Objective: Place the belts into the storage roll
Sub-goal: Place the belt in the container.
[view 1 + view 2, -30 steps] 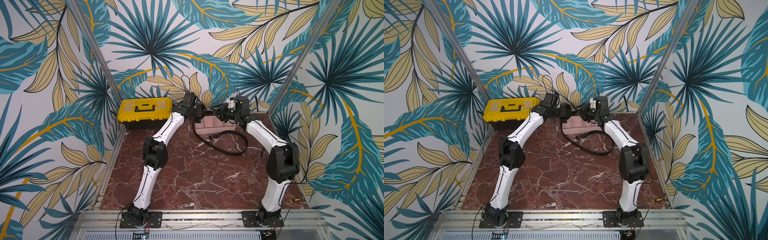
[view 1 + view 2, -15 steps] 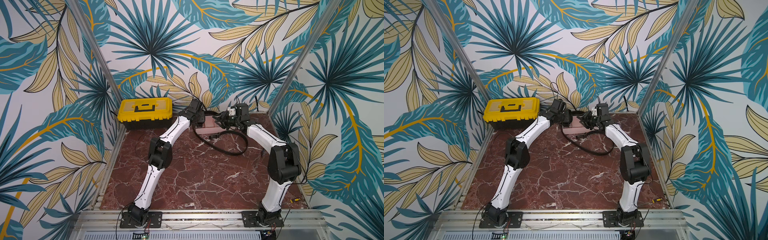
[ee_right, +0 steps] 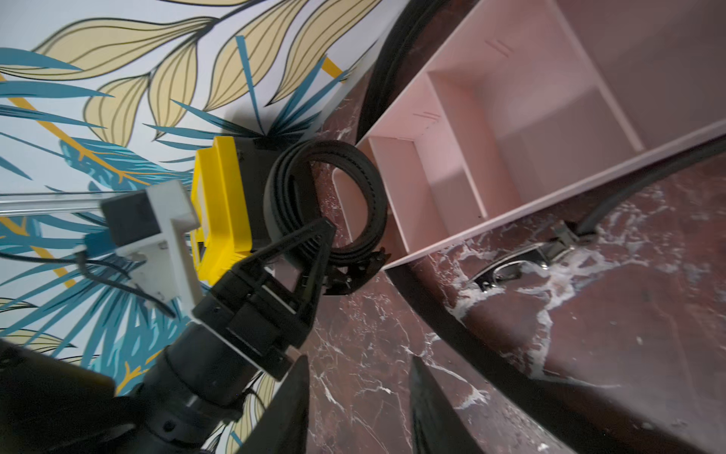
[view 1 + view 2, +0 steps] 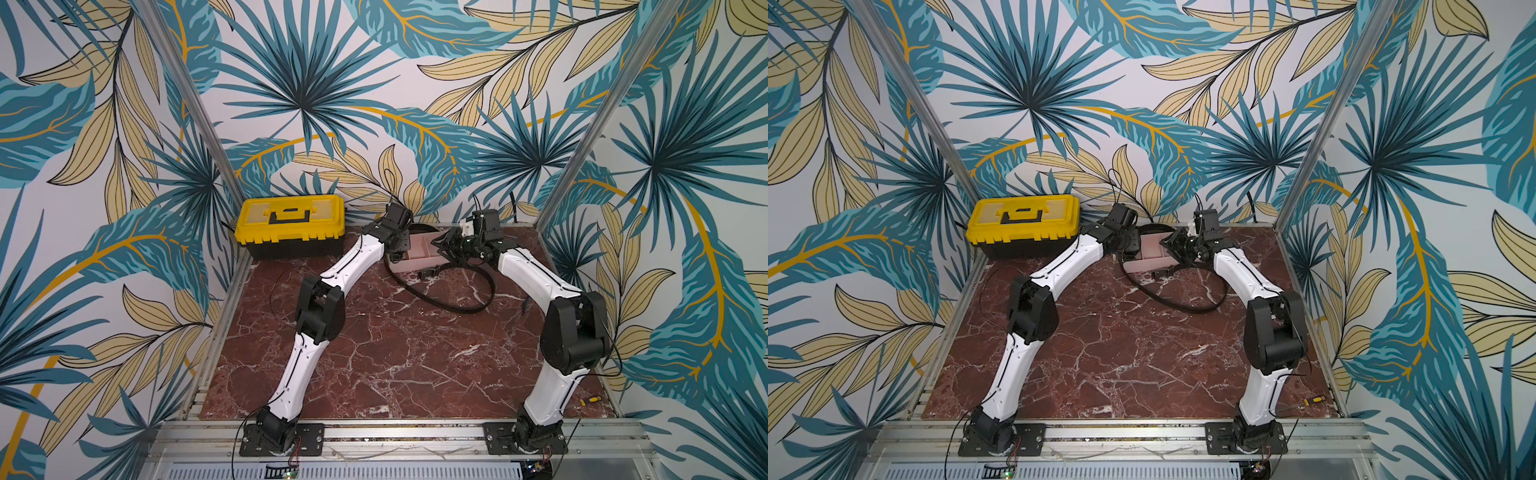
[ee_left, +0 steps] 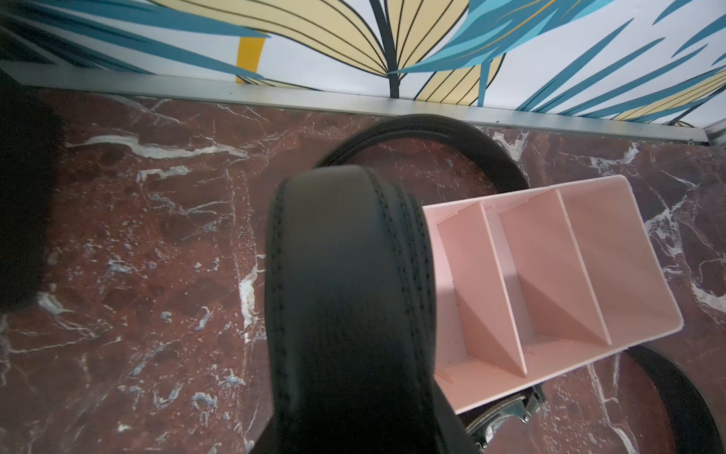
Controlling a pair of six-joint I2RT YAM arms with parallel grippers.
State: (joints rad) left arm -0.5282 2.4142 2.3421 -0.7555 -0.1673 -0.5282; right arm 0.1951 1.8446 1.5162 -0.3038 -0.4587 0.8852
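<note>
Right wrist: left gripper [image 3: 320,239] clamps coiled belt [image 3: 283,188] beside tray [image 3: 530,206]; right gripper [image 3: 358,363] parted, empty.
Drop it early, your belt may unroll.

On the desk [image 4: 395,353], the toolbox [image 4: 291,224] stands left of the tray [image 4: 415,265]. A loose belt [image 4: 457,308] curves around the tray, behind and before it. A coiled belt [image 5: 345,295] hangs just at the tray's left end.
</note>
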